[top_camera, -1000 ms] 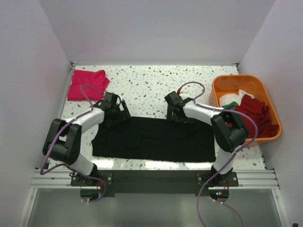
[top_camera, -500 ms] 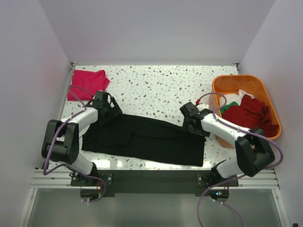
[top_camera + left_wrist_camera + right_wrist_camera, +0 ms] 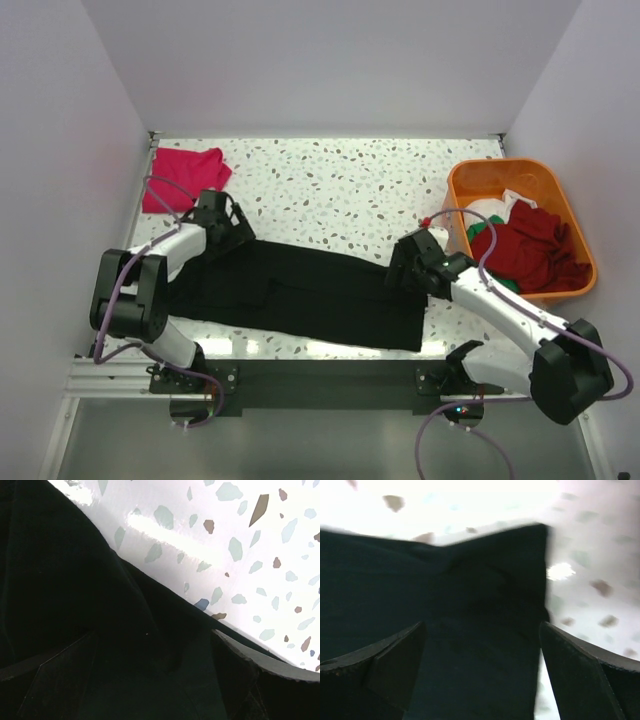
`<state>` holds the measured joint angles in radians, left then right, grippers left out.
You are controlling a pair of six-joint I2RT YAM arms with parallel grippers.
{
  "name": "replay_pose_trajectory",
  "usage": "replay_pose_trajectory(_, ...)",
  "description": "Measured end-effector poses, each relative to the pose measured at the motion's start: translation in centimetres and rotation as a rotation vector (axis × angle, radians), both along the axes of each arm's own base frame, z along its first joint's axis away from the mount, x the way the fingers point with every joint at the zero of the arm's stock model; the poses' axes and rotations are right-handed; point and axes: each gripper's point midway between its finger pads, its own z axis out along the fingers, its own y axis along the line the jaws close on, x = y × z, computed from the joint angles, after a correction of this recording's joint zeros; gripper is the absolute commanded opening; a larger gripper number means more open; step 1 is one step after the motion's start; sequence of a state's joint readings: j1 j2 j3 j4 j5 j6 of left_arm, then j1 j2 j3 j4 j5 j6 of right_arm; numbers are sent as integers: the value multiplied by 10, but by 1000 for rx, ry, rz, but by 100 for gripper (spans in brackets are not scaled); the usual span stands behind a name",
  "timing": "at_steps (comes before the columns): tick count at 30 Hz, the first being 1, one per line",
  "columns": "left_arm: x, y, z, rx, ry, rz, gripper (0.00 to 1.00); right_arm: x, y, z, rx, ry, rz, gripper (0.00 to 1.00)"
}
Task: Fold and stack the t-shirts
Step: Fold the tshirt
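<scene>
Cloth of the black t-shirt (image 3: 300,295) lies folded into a long band along the near edge of the bench (image 3: 330,190), slanting a little so that its left end sits farther back than its right. The pink-red t-shirt (image 3: 183,178) rests folded in the far left corner, well apart from the black one. At the right edge stands the orange tub (image 3: 470,185), holding a dark red t-shirt (image 3: 535,250) heaped over a white one (image 3: 490,210), with a bit of green cloth (image 3: 505,283) showing at its near side. The left gripper (image 3: 222,228) is over the far left end of the black band, its jaws spread wide with black cloth between them. The right gripper (image 3: 408,268) is over the band's far right corner, jaws likewise wide apart. Its wrist view is blurred, so the fingertips may be touching the cloth or hanging just above it.
</scene>
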<state>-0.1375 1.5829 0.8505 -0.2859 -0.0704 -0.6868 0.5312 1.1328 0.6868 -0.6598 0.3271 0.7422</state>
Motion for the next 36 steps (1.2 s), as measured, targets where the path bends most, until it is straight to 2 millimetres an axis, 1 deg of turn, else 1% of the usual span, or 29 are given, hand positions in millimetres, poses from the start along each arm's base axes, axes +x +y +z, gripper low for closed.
replay_pose_trajectory(4,11,-4,0,4,-1,-19,100,17,33,-11,92,13,105,99)
replay_pose_trajectory(6,20,-10,0,17,-4,-37,100,21,47,-20,123,31,148,99)
replay_pose_trajectory(9,40,-30,0,37,-13,-80,100,18,60,-31,140,65,190,99)
replay_pose_trajectory(11,60,-50,1,39,-27,-118,100,13,65,-35,144,81,215,99)
replay_pose_trajectory(14,100,-84,4,19,-69,-170,100,1,72,-40,154,96,250,99)
replay_pose_trajectory(17,151,-125,8,-33,-128,-226,100,-12,83,-39,188,83,293,99)
replay_pose_trajectory(19,188,-153,14,-86,-184,-267,100,-24,95,-37,230,74,337,99)
replay_pose_trajectory(21,223,-185,18,-164,-235,-326,100,-34,112,-35,292,71,382,99)
replay_pose_trajectory(22,240,-201,20,-203,-265,-354,100,-40,124,-34,327,73,417,99)
replay_pose_trajectory(24,262,-227,25,-284,-321,-403,100,-45,143,-31,376,69,471,99)
replay_pose_trajectory(25,267,-237,25,-321,-339,-419,100,-47,154,-30,399,68,500,99)
replay_pose_trajectory(27,272,-248,28,-371,-372,-433,100,-49,175,-28,442,71,556,99)
replay_pose_trajectory(29,273,-254,30,-406,-391,-429,100,-52,193,-26,479,82,600,99)
replay_pose_trajectory(31,276,-256,31,-427,-406,-415,100,-54,205,-25,503,88,631,99)
replay_pose_trajectory(33,278,-258,32,-438,-418,-399,100,-55,214,-24,517,93,652,99)
replay_pose_trajectory(36,283,-262,32,-441,-441,-384,100,-53,217,-23,515,92,659,99)
